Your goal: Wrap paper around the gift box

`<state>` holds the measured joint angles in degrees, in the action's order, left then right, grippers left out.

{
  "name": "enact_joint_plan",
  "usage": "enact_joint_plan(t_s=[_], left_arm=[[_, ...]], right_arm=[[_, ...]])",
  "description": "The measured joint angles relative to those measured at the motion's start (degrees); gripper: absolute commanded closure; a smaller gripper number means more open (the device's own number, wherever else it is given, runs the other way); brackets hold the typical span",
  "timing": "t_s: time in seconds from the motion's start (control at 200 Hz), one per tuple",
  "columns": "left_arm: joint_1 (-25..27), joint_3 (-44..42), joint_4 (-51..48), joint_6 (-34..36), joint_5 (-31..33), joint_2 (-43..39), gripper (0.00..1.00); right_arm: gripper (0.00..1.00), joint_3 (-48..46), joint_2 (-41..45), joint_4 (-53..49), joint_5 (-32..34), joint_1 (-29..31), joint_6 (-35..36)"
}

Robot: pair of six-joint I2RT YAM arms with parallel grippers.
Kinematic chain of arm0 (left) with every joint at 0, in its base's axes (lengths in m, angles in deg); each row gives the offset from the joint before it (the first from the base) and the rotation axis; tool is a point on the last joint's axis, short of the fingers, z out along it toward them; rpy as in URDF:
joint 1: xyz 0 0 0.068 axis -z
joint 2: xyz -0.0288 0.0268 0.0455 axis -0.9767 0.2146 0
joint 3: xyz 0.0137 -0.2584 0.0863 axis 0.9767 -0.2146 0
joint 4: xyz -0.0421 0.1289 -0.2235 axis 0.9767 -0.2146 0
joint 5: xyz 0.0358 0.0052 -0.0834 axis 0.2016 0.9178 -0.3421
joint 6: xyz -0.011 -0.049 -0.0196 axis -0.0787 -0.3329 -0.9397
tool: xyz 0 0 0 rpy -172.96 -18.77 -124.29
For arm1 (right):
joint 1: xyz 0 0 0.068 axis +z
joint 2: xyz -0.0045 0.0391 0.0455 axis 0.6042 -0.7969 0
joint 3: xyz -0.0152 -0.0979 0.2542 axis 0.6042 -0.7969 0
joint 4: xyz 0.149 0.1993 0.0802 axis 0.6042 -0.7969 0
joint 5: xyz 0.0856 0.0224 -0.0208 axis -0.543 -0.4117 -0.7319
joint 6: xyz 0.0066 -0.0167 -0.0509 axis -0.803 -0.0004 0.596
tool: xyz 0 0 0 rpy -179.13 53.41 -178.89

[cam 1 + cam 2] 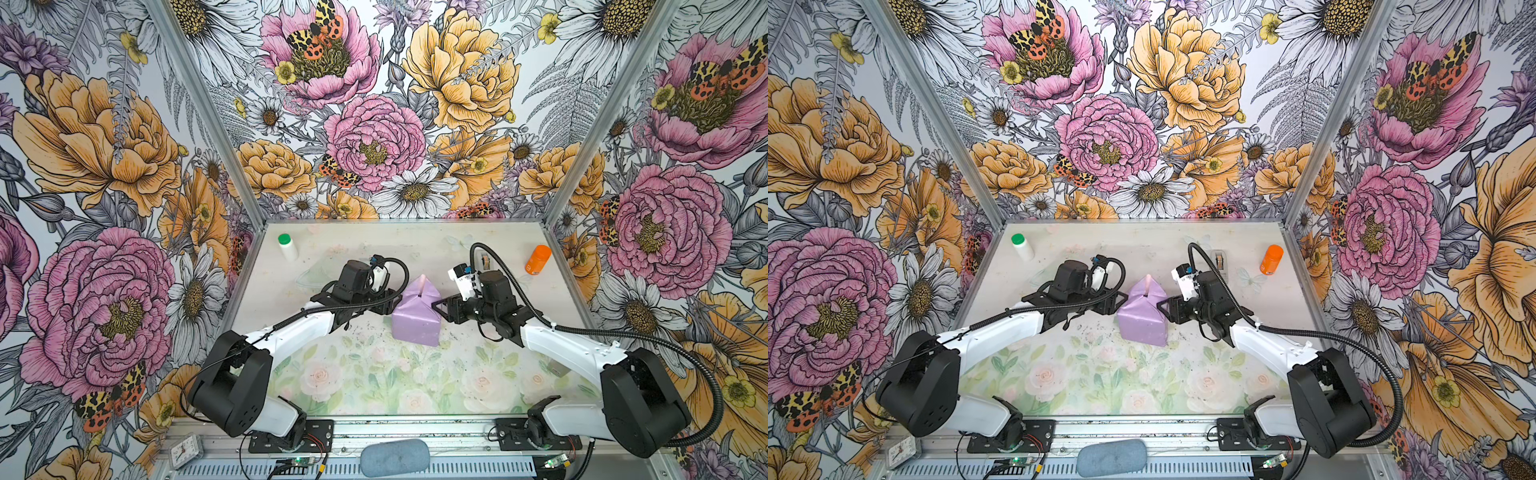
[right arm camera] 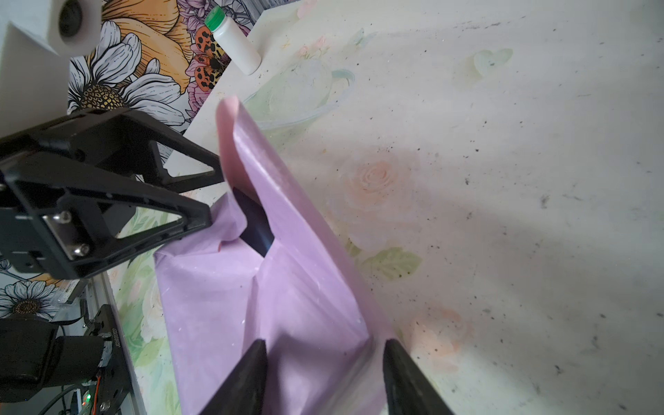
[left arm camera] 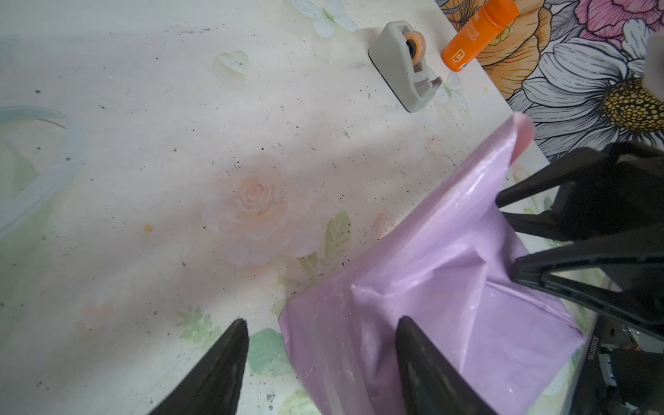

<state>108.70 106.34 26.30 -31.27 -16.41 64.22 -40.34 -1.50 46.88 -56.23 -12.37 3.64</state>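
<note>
Tabletop (image 1: pixel 374 249) bare beyond upright paper (image 1: pixel 415 320) (box (image 2: pixel 257 222) showing).

Far left: white bottle (image 1: pixel 287 247), green cap.
Far right: orange bottle (image 1: pixel 537 259) near grey tape dispenser (image 3: pixel 402 68).
Front: small clock (image 1: pixel 181 450), grey pad (image 1: pixel 394 457).

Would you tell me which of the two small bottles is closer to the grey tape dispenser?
The orange bottle, at the back right beside the tape dispenser; the white green-capped bottle sits at the back left.
</note>
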Motion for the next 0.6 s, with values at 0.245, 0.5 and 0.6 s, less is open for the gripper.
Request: enact_joint_plan(t_s=[0.245, 0.5, 0.6], left_arm=[[-0.5, 2.8, 2.1, 2.1, -3.5, 4.3, 0.37], [-1.9, 6.2, 2.4, 9.0, -10.3, 8.7, 0.39], [-2.5, 7.1, 2.4, 11.1, -12.3, 9.9, 0.40]], right_arm=[[0.47, 0.0, 0.0, 0.0, 0.0, 0.0, 0.0], [0.47, 0.0, 0.0, 0.0, 0.0, 0.0, 0.2], [0.47, 0.0, 0.0, 0.1, 0.1, 0.0, 0.2]])
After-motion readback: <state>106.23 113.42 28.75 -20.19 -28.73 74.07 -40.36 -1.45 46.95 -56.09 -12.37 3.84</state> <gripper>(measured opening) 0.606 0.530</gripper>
